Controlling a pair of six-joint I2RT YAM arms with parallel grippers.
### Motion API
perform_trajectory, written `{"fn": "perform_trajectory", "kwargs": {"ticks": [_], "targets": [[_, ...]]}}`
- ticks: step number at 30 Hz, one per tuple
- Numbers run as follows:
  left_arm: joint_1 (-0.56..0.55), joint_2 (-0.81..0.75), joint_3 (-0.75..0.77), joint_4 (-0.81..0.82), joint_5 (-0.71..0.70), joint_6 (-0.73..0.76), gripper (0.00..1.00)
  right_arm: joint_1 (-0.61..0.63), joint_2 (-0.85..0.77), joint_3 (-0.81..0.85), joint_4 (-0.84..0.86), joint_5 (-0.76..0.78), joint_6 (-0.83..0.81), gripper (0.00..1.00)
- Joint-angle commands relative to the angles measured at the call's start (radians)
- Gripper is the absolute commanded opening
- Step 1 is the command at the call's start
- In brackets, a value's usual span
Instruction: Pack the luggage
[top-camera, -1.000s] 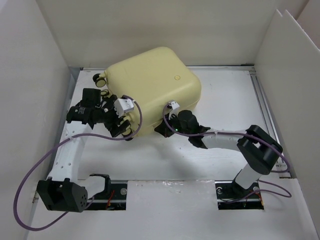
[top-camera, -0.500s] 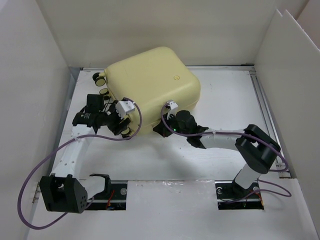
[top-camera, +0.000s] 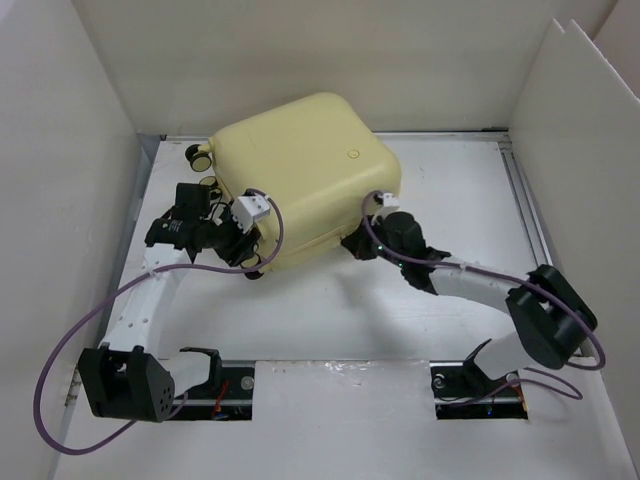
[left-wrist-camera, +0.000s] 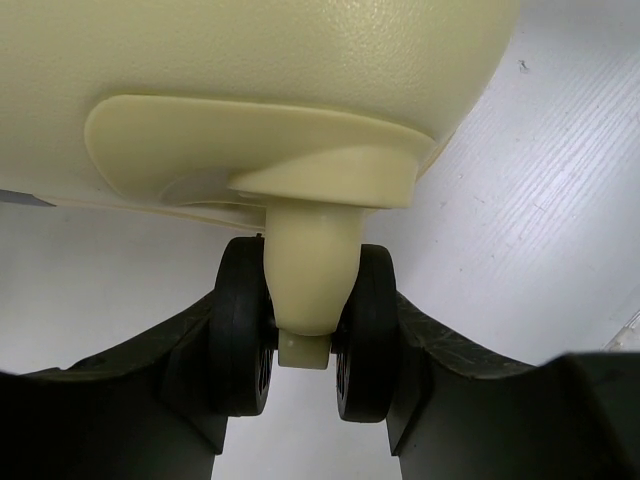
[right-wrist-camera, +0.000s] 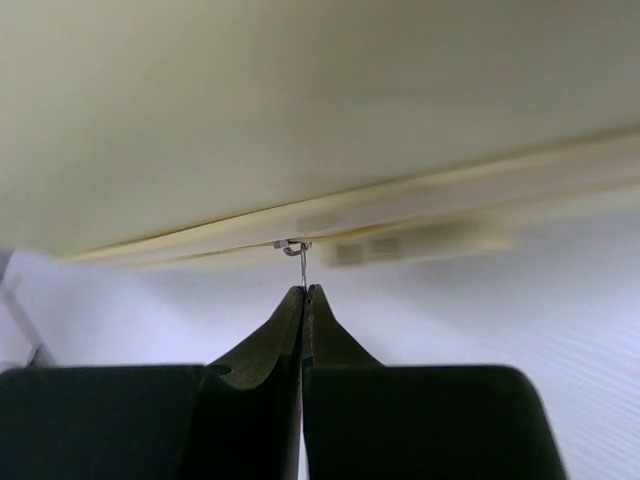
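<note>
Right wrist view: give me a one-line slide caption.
Right end effector shut on the small metal zipper pull at the seam of the pale yellow suitcase.

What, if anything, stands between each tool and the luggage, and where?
Nothing visible. The left tool clasps a wheel of the luggage, fingers on both sides; the right tool, shut, pinches a thin metal pull at its seam.

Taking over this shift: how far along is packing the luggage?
Not done: luggage is being zipped closed. In hand: left gripper grips a wheel while right gripper pinches the zipper pull at the seam. Left: finishing the zip; how much remains isn't visible.
</note>
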Motion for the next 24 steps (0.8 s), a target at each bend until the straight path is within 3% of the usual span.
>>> {"fn": "perform_trajectory", "kwargs": {"ticks": [1,6,13,20,24], "targets": [[0.01,-0.034,0.106,0.05,-0.032,-0.083,0.0,-0.137,-0.098,-0.05,-0.187,0.175,-0.002,0.0],[0.01,-0.034,0.126,0.027,-0.042,-0.084,0.0,-0.319,-0.136,-0.006,-0.244,0.164,-0.079,0.0],[0.01,-0.053,0.116,0.017,-0.063,-0.084,0.0,-0.514,-0.035,0.111,-0.269,0.153,-0.157,0.0],[0.01,-0.062,0.107,-0.015,-0.063,-0.074,0.0,-0.62,0.086,0.293,-0.278,0.172,-0.196,0.0],[0.01,-0.071,0.107,-0.033,-0.063,-0.054,0.0,-0.629,0.172,0.45,-0.278,0.103,-0.269,0.0]]}}
